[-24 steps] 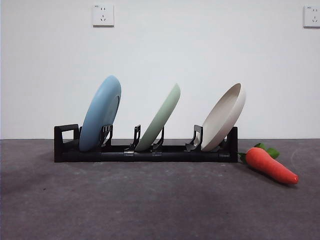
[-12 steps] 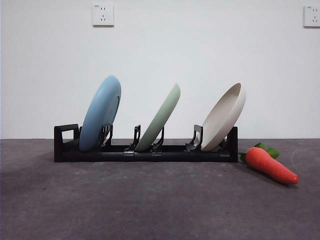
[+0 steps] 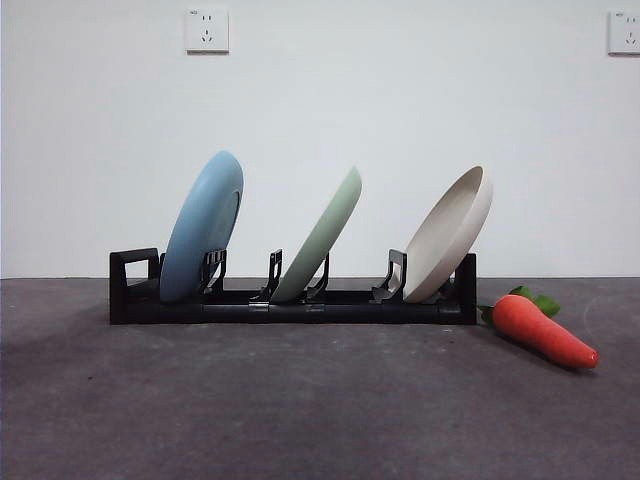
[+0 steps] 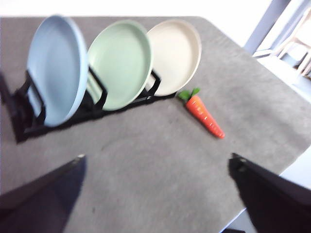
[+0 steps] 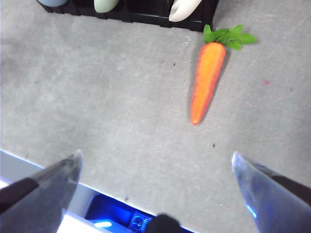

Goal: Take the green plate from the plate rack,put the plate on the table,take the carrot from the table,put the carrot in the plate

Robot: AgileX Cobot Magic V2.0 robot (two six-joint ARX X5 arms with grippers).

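Front view: we see bare table (image 3: pixel 300 410) ahead of the plate rack (image 3: pixel 290 305). Green plate (image 3: pixel 322 238) leans in the mid slot, betw. blue plate (image 3: pixel 203 226) and beige plate (image 3: pixel 450 235). Carrot (image 3: pixel 543 330) lies at 3 o'clock, just off the rack end. Right wrist view cuts off the plates. Left gripper (image 4: pixel 155 167) and right gripper (image 5: pixel 155 162) both spread wide, holding nothing, above the table.

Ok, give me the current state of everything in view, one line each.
green plate: slotted in the plate rack, leaning, middle position
light blue plate: racked, leaning
beige-white plate: racked, leaning
carrot: lying on the table, beside the rack's end
left gripper: open, empty
right gripper: open, empty
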